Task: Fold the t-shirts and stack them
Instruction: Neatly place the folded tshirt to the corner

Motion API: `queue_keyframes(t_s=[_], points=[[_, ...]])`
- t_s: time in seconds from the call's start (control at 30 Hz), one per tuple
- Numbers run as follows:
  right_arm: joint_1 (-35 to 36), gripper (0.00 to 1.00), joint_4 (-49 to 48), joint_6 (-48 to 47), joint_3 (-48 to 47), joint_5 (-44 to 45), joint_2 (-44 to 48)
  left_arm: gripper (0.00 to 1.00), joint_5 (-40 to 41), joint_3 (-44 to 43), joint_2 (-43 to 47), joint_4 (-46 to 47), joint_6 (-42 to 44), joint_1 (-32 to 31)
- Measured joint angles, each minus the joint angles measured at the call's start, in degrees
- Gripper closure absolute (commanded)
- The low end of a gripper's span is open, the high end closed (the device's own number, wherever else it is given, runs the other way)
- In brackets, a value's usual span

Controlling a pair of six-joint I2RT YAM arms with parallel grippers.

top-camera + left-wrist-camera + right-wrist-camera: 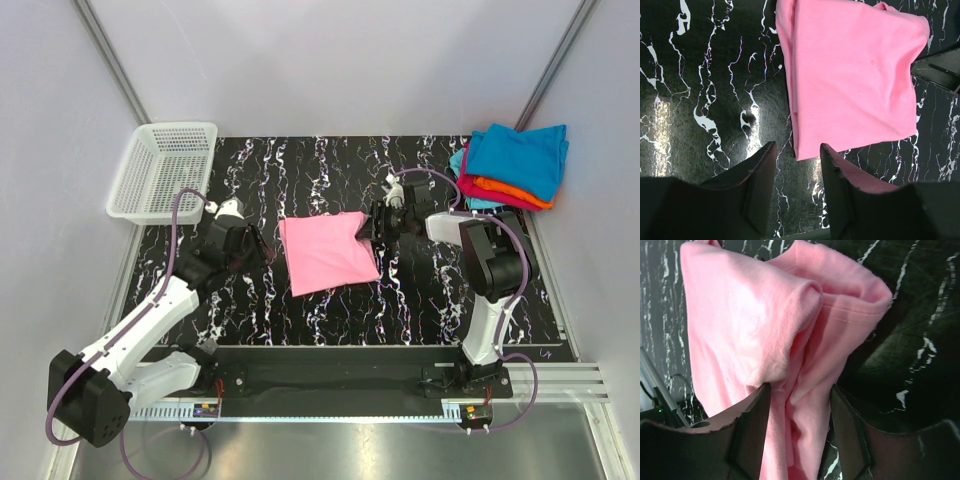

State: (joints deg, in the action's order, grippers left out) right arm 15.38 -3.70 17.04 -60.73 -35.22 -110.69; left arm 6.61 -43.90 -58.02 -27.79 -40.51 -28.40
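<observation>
A bright pink t-shirt [325, 255] lies folded into a rough rectangle at the middle of the black marble table. My right gripper [366, 232] is at its far right corner; in the right wrist view [800, 390] bunched pink cloth [750, 315] fills the gap between the fingers and the corner is raised. My left gripper [266, 254] is open and empty just left of the shirt; in the left wrist view [797, 150] the near corner of the shirt [855, 75] lies just beyond the fingertips. A stack of folded teal-blue, orange and magenta shirts [515, 165] sits at the far right corner.
A white plastic mesh basket [165, 170] stands at the table's far left corner. Grey walls close in the back and sides. The right gripper's dark body [940, 70] shows at the right edge of the left wrist view.
</observation>
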Motion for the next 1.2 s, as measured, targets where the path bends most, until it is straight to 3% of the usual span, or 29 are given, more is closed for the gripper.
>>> queue_keyframes(t_s=[0.37, 0.73, 0.87, 0.97, 1.2], points=[[0.0, 0.46, -4.0, 2.0, 5.1, -3.0, 1.9, 0.55, 0.0, 0.0, -0.2, 0.0, 0.2, 0.0], [0.0, 0.43, -1.0, 0.8, 8.6, 0.1, 17.0, 0.55, 0.1, 0.0, -1.2, 0.0, 0.2, 0.0], [0.0, 0.43, -0.1, 0.3, 8.4, -0.4, 18.6, 0.55, 0.1, 0.0, -1.9, 0.0, 0.1, 0.0], [0.0, 0.48, 0.5, 0.3, 8.3, -2.3, 17.3, 0.55, 0.1, 0.0, -1.9, 0.0, 0.1, 0.0], [1.4, 0.70, -0.8, 1.4, 8.7, -7.9, 11.4, 0.55, 0.3, 0.0, -1.9, 0.0, 0.1, 0.0]])
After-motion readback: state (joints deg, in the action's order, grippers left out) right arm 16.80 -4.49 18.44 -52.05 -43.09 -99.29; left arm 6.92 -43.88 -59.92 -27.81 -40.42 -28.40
